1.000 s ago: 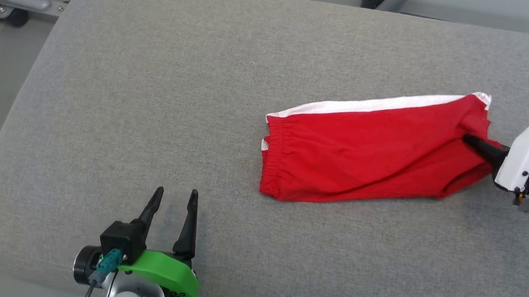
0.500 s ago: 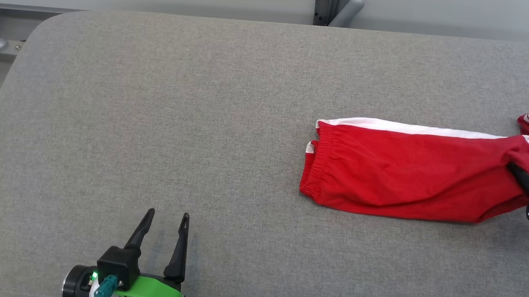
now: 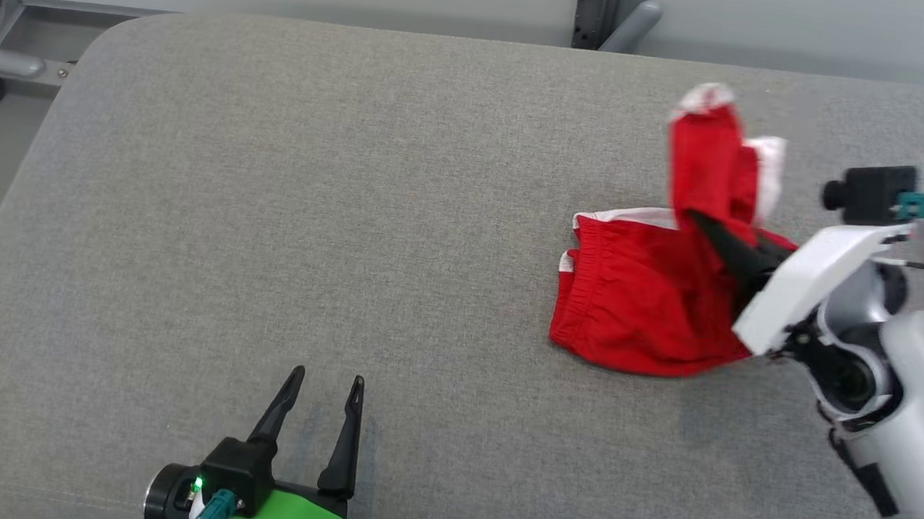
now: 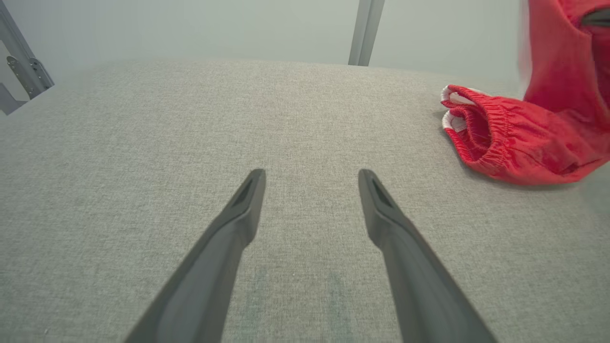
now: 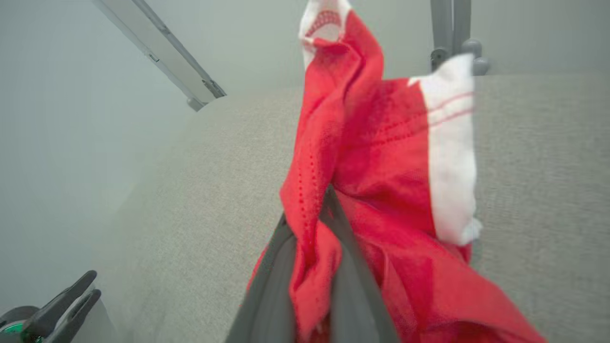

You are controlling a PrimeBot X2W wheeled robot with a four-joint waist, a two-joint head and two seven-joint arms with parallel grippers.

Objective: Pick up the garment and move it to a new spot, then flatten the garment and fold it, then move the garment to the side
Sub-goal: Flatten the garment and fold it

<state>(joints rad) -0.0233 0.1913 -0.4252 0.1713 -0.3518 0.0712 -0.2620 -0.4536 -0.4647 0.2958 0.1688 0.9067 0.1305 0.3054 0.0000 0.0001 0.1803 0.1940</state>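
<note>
Two fingers of the right gripper (image 3: 696,217) clamp one end of the red garment (image 3: 631,306), raised above the table (image 3: 357,169); its waistband rests there. The left gripper (image 3: 325,384) sits spread, empty

Finely perforated red cloth for the shorts (image 3: 631,314); rough matt grey weave on the table (image 3: 357,169); matt dark plastic left gripper (image 4: 310,180).

my head camera looks steeply down on the grey surface (image 3: 357,169). both wrist cameras sit low, skimming across it. all three share the garment (image 3: 639,314).
</note>
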